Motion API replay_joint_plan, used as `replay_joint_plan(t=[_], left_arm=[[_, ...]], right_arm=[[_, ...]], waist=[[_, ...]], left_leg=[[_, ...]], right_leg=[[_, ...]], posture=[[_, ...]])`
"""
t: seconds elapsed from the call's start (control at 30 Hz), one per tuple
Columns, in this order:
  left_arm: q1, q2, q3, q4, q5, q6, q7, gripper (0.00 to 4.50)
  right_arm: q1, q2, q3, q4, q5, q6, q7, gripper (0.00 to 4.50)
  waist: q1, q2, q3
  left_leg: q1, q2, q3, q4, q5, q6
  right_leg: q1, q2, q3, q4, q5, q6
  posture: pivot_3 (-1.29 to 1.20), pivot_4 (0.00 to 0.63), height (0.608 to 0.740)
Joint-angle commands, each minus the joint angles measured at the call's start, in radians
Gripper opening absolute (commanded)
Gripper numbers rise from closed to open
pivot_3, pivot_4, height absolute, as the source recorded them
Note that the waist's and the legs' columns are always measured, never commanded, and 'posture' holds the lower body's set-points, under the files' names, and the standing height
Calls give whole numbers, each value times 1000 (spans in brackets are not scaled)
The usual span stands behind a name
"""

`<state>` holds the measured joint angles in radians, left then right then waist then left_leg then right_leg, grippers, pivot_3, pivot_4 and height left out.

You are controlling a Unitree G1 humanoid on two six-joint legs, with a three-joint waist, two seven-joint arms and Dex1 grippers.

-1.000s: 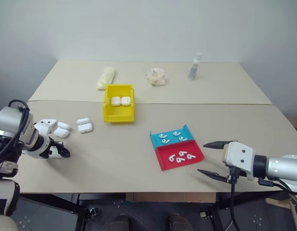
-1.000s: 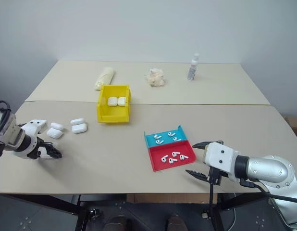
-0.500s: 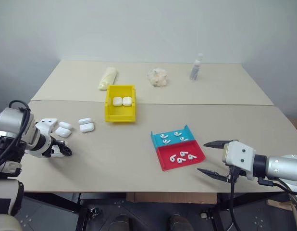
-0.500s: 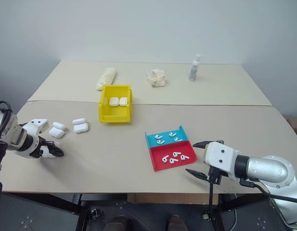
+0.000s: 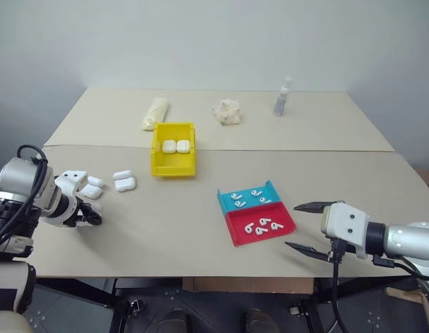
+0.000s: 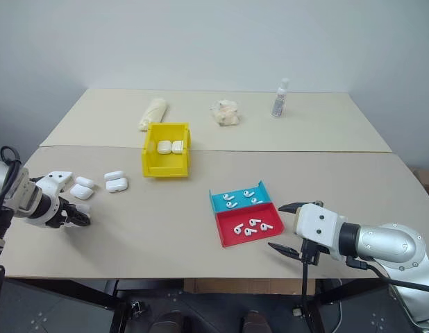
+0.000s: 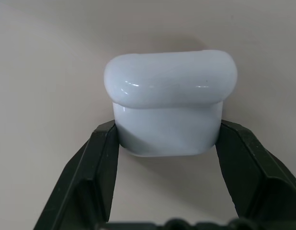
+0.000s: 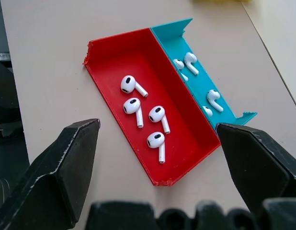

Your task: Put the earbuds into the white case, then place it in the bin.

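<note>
Two black fingers of the left gripper [image 7: 165,143] clamp a white case [image 7: 169,103] at lower left of the table [image 5: 173,229]; the right gripper [image 5: 306,229] gapes near the earbuds [image 8: 143,110]; the bin [image 5: 172,168] sits upper centre.

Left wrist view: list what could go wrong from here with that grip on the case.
1. The left end effector pinches the white case only by its lower sides; the glossy shell could slip or twist on lifting.
2. The case lid looks open, so it could fall shut before any earbuds go in.
3. Other cases lie beside it on the table; a sideways swing might knock them.
</note>
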<state>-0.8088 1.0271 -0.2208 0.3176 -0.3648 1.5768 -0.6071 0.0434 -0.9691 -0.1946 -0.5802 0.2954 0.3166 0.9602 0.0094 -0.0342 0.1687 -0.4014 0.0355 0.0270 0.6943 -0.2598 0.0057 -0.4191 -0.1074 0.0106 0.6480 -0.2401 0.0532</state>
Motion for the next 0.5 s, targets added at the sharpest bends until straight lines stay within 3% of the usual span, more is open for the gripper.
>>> replay_joint_plan(t=[0.03,0.2,0.27,0.33,0.5], left_arm=[[35,33,6,-108,-16,3,-18,2757],[72,78,78,-331,-95,34,-68,2757],[101,82,167,-474,-181,26,-122,2757],[163,64,280,-627,-255,-25,-167,2757],[283,-41,422,-806,-321,-218,-193,2757]], right_arm=[[-12,-14,-21,-25,6,5,3,4500],[-2,-30,-64,-34,19,12,15,4500],[-8,-38,-83,-38,27,29,15,4500],[-15,-45,-95,-41,36,43,21,4500],[-32,-67,-117,-34,55,59,47,4500]], waist=[[0,0,0],[1,-1,0],[1,-1,1],[-1,-1,1],[-3,0,0]], left_leg=[[0,0,0,0,0,0],[-3,0,0,0,0,0],[-4,0,-1,0,0,0],[-4,0,-1,0,0,0],[-2,1,0,0,0,0]], right_leg=[[0,0,0,0,0,0],[-2,0,0,0,0,0],[-3,0,-1,-1,0,0],[-3,0,-1,-1,0,0],[-1,0,0,0,0,0]], posture=[[0,150,740],[0,150,740],[0,150,740],[0,150,740],[0,150,740]])
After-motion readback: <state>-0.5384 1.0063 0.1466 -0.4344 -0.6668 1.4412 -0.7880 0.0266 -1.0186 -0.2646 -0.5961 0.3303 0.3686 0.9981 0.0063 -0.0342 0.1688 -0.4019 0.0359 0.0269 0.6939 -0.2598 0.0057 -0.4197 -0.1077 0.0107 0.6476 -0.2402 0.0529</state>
